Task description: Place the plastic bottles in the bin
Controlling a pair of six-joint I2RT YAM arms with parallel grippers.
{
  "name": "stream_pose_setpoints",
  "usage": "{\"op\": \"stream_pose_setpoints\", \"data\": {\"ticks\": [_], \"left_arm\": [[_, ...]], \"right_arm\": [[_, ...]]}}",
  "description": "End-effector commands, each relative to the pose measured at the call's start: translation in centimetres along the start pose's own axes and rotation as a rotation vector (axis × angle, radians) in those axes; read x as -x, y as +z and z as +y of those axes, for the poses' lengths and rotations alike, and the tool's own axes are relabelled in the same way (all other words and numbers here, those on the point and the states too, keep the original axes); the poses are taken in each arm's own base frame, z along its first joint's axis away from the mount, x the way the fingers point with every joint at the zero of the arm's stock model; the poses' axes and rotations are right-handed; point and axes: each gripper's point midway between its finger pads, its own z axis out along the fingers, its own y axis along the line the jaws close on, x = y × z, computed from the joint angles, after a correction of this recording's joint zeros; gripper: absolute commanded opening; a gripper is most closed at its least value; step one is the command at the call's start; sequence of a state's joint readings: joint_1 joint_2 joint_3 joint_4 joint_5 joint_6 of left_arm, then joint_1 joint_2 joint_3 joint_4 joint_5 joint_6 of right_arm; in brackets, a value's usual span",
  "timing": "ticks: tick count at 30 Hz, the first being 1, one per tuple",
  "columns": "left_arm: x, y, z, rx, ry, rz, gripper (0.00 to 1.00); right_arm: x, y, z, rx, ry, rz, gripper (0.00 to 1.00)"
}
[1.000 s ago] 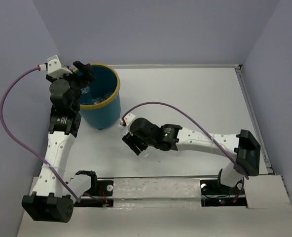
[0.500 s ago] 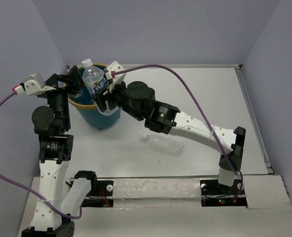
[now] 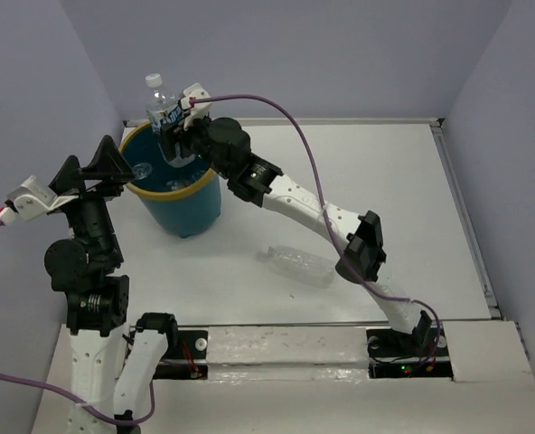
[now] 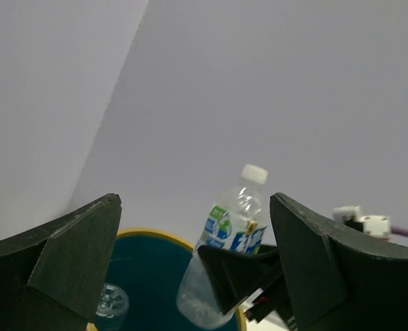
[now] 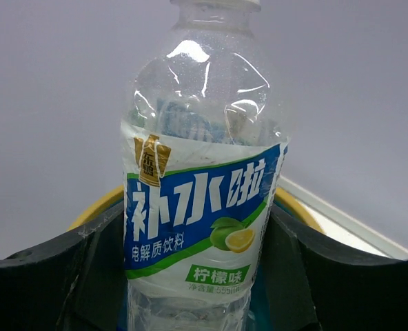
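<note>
Step in hand: right tool (image 3: 175,127) is grasping a labelled bottle (image 3: 162,101) upright above the bin (image 3: 191,212).
Other arm: left tool (image 3: 91,168) is gaping wide, carrying nothing, beside the bin.
Next move: probably releasing over the opening; a clear bottle (image 3: 296,264) is lying on the worktop (image 3: 385,181).

My top camera looks down on the tabletop (image 3: 358,172) from behind the arm bases (image 3: 412,342). Both wrist cameras sit near the bin (image 3: 191,210), facing the wall (image 4: 259,83) beyond it, sharing its rim and the labelled bottle (image 5: 204,207).
</note>
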State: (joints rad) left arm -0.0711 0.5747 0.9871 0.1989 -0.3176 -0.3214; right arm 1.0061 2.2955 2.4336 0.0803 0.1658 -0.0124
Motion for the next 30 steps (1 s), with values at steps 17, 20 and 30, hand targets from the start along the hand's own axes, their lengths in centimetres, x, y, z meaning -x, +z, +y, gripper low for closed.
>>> {"op": "stream_pose_setpoints", "data": {"ticks": [17, 20, 30], "left_arm": [[1.2, 0.2, -2.0, -0.102, -0.070, -0.052, 0.99], [0.6, 0.4, -2.5, -0.131, -0.080, -0.028, 0.99], [-0.2, 0.6, -3.4, -0.176, -0.079, 0.003, 0.99]], "right_arm": [[-8.6, -26.9, -4.5, 0.032, -0.111, 0.622, 1.00], [-13.4, -32.1, -5.9, -0.018, -0.118, 0.822, 1.00], [-21.8, -36.8, -8.8, -0.057, -0.190, 1.149, 1.00]]}}
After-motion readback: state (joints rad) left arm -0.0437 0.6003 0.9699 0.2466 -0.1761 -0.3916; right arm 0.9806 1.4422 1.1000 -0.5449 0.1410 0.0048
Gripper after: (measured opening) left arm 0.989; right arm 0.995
